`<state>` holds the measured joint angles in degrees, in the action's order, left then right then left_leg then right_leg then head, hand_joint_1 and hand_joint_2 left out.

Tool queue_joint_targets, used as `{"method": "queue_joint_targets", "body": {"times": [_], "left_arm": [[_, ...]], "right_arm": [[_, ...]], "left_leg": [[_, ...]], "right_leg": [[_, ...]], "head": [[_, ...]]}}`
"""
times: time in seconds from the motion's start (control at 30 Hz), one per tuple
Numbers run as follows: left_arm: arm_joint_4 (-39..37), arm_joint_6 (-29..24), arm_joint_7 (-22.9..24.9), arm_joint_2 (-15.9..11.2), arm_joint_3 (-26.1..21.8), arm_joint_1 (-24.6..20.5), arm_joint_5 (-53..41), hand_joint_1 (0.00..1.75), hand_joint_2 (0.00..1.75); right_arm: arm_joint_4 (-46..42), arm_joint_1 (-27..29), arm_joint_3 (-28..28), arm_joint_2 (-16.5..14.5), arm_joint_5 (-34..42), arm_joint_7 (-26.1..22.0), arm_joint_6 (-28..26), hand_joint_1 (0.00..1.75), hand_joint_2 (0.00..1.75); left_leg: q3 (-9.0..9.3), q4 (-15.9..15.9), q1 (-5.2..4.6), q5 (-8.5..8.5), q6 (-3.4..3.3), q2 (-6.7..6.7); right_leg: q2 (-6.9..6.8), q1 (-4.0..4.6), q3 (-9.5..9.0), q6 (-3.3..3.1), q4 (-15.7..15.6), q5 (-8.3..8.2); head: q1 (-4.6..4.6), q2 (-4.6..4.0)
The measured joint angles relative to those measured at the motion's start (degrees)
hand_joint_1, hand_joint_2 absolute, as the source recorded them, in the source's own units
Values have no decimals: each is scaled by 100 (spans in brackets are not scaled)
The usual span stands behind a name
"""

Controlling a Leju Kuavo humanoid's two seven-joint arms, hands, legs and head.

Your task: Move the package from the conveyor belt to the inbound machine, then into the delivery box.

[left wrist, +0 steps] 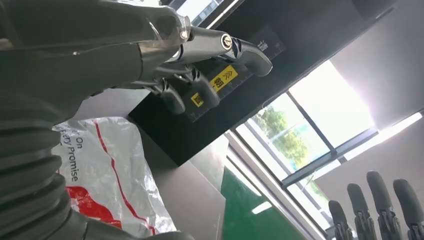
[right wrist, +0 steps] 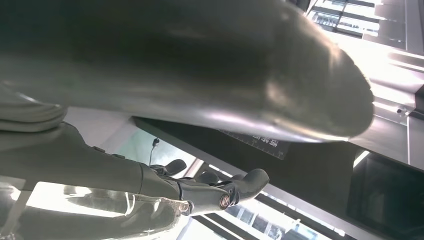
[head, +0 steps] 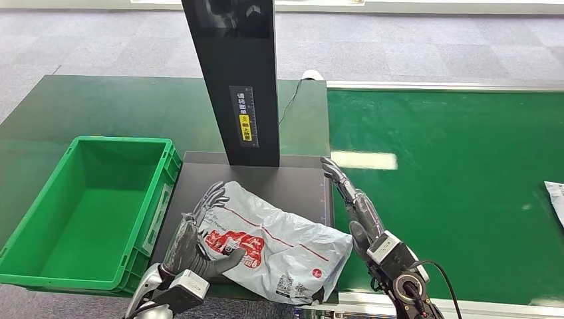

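Note:
The package [head: 273, 249], a white plastic bag with red print, lies on the dark platform [head: 292, 183] of the inbound machine, in front of its black column [head: 243, 80]. My left hand [head: 196, 242] lies against the bag's left edge with its fingers stretched out and its thumb over the red print; it grips nothing. In the left wrist view the package [left wrist: 100, 170] lies beside the spread fingers [left wrist: 200, 85]. My right hand [head: 352, 199] stands flat and open just off the bag's right side, at the platform's right edge. Its fingers [right wrist: 220, 195] are straight.
The green delivery box [head: 86, 212] stands left of the platform, close to my left hand. The green conveyor belt [head: 452, 186] runs on the right, with another package [head: 555, 199] at its far right edge. A cable trails behind the column.

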<state>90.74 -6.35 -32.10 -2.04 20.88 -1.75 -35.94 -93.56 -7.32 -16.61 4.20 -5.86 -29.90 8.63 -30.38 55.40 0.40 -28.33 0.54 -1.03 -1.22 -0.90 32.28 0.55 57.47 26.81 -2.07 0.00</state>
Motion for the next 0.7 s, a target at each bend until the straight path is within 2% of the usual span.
{"method": "queue_joint_targets", "body": {"times": [0.13,0.3,0.7], "left_arm": [[117,531,-20,-68,-1,48,157,0,175],[283,1110,142,-252,16,79,-236,0,175],[321,1477,372,-521,100,3,-539,0,175]], "right_arm": [[-5,2,0,4,-6,0,28,0,0],[-62,35,0,6,-45,24,61,0,0],[-124,71,3,10,-73,73,67,0,0]], "left_leg": [[0,0,0,0,0,-1],[1,0,0,0,0,-1],[1,0,0,0,0,-1]], "right_leg": [[0,0,0,0,0,0],[0,0,1,0,0,0],[0,0,2,0,0,0]], "head": [[1,0],[0,0],[1,0]]}}
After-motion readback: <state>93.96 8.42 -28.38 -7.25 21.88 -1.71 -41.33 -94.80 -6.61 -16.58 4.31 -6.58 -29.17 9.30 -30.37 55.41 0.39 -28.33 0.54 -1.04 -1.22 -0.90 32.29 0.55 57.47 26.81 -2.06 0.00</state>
